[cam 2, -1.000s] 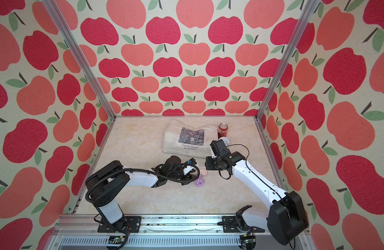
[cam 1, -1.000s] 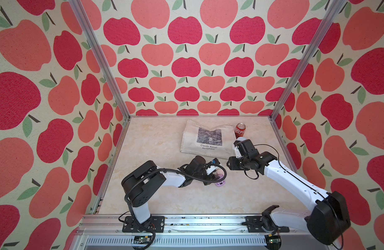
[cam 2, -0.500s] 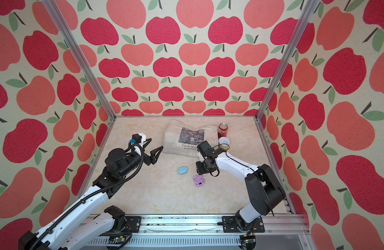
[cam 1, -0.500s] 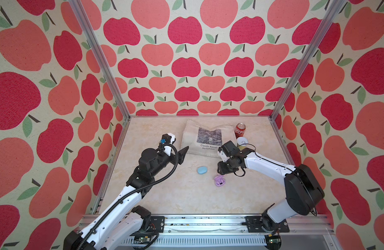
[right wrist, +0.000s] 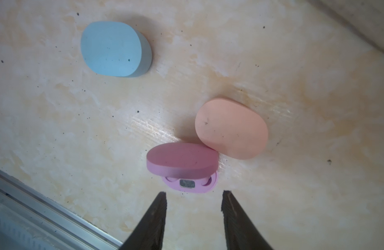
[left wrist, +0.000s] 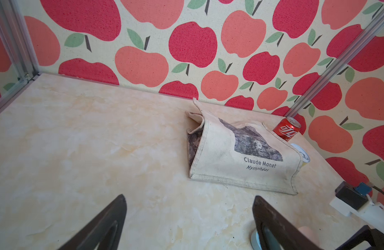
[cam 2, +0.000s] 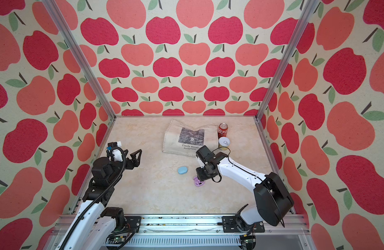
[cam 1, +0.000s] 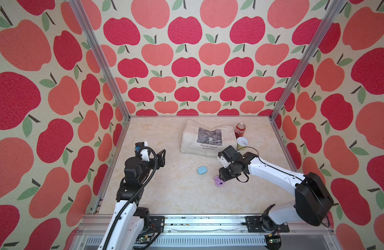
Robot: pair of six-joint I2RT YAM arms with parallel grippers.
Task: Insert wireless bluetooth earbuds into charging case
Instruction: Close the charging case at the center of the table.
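Table (cam 1: pixel 176 199): bearing everything. Tote bag (cam 1: pixel 208 138): lying flat at back. Left gripper (left wrist: pixel 189 197): hanging raised over left side, spread wide, gripping nothing. Right gripper (right wrist: pixel 194 192): hovering just short of lilac case (right wrist: pixel 182 161), jaws parted, gripping nothing. Red can (cam 1: pixel 240 129), yellow can (cam 1: pixel 242 144): standing upright beside bag's right edge. Blue case (right wrist: pixel 113 48): sitting closed, apart from others. Peach case (right wrist: pixel 231 127): sitting closed, just beside lilac case's half-open lid, maybe touching. Earbuds (right wrist: pixel 208 181): seeming seated in lilac case's wells, too small for telling surely
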